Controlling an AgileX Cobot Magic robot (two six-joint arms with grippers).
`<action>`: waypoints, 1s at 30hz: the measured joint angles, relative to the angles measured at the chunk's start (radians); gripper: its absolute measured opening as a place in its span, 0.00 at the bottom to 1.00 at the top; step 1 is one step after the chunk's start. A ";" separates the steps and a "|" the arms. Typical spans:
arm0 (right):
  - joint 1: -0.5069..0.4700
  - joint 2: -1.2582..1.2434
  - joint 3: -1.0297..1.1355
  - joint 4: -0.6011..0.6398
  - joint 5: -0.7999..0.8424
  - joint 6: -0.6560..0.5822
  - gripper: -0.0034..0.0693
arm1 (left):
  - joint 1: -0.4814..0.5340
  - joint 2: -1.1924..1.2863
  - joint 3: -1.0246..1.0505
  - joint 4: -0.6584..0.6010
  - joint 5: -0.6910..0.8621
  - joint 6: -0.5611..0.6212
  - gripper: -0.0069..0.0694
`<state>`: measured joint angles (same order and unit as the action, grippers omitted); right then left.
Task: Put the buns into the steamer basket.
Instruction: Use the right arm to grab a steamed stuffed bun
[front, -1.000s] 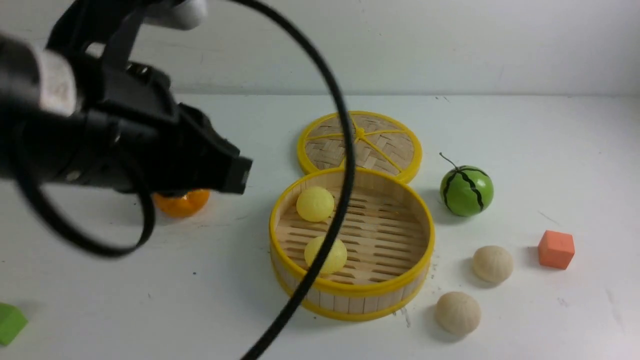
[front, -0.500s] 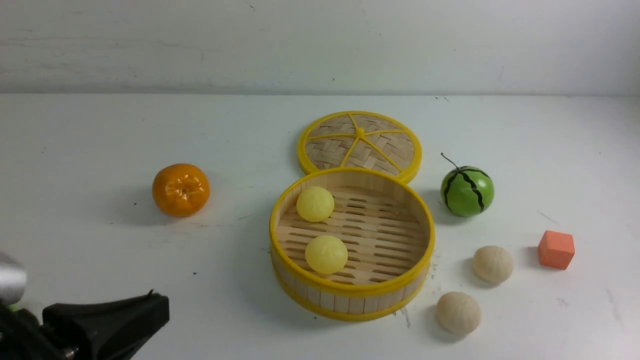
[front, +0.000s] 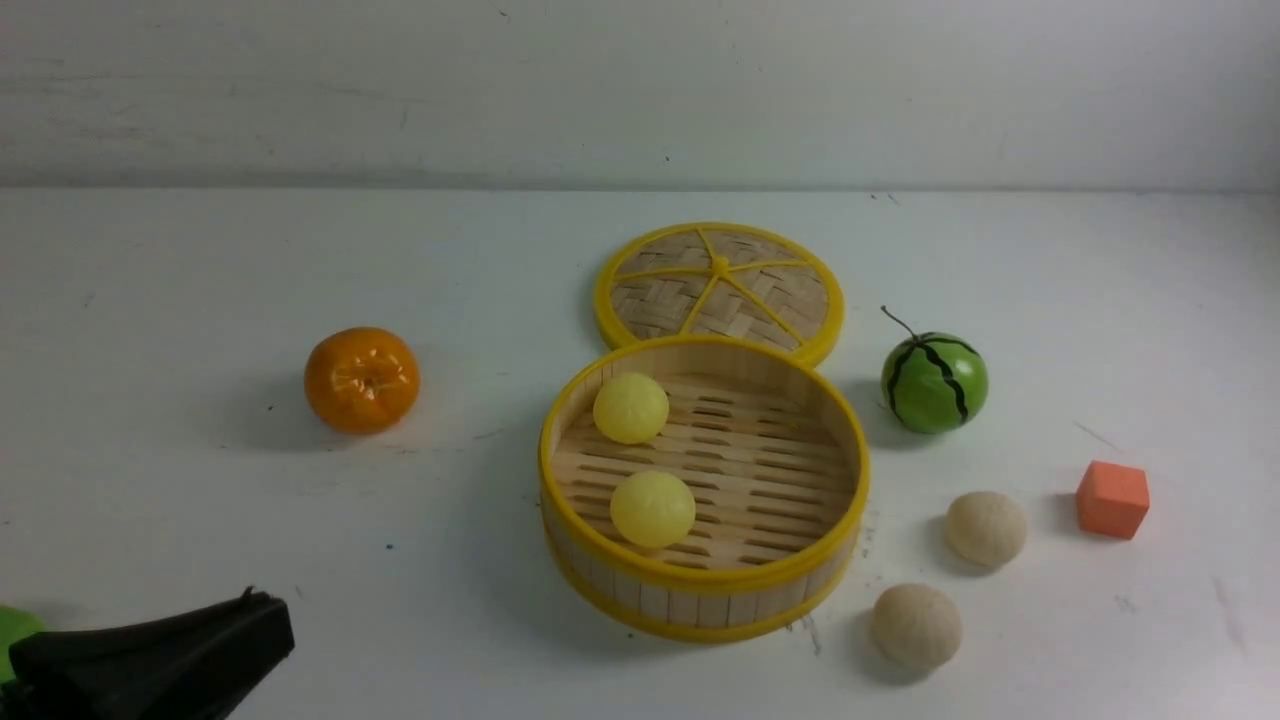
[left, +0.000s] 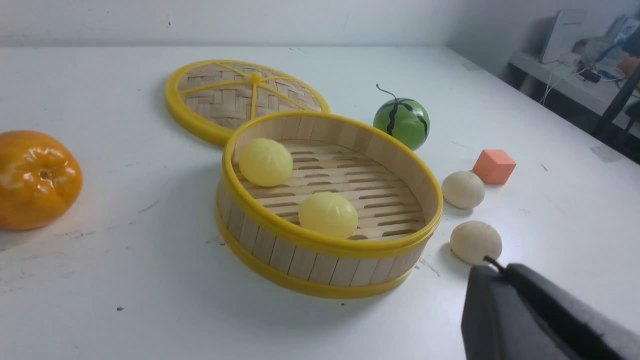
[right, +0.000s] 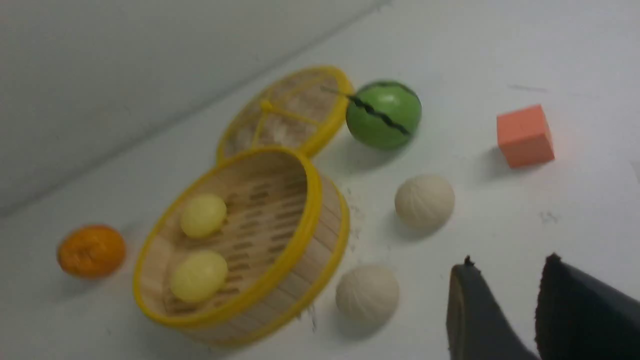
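Note:
The steamer basket (front: 845, 440) stands mid-table with two pale yellow buns inside, one at the back left (front: 630, 408) and one nearer the front (front: 652, 509). Two cream pleated buns lie on the table to its right, one farther (front: 986, 528) and one nearer (front: 915, 625). My left gripper (front: 262, 612) is raised at the front left corner, shut and empty; in the left wrist view its tips (left: 492, 266) point toward the nearer cream bun (left: 475, 242). My right gripper (right: 510, 265) stands open, empty, off to the side of the cream buns (right: 367, 294) (right: 424, 201); it is outside the front view.
A flat woven lid (front: 720, 288) lies behind the basket. An orange tangerine (front: 361, 379) sits to the left, a green watermelon ball (front: 933, 381) and an orange cube (front: 1112, 498) to the right. A green block (front: 12, 630) peeks out at the front left edge.
My left arm swung away from above the tangerine, down to the front left corner, uncovering the basket. The buns have not moved.

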<state>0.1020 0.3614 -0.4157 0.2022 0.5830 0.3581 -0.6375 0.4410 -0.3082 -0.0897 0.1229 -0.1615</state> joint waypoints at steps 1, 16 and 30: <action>0.011 0.088 -0.068 0.000 0.087 -0.062 0.32 | 0.000 0.007 0.000 0.000 0.000 0.000 0.07; 0.238 1.013 -0.597 0.007 0.381 -0.283 0.32 | 0.000 0.015 0.000 -0.001 0.000 0.000 0.07; 0.307 1.322 -0.703 -0.052 0.254 -0.234 0.40 | 0.000 0.015 0.000 -0.001 0.000 0.000 0.08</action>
<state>0.4090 1.6835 -1.1186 0.1498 0.8374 0.1240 -0.6375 0.4564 -0.3079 -0.0904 0.1226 -0.1615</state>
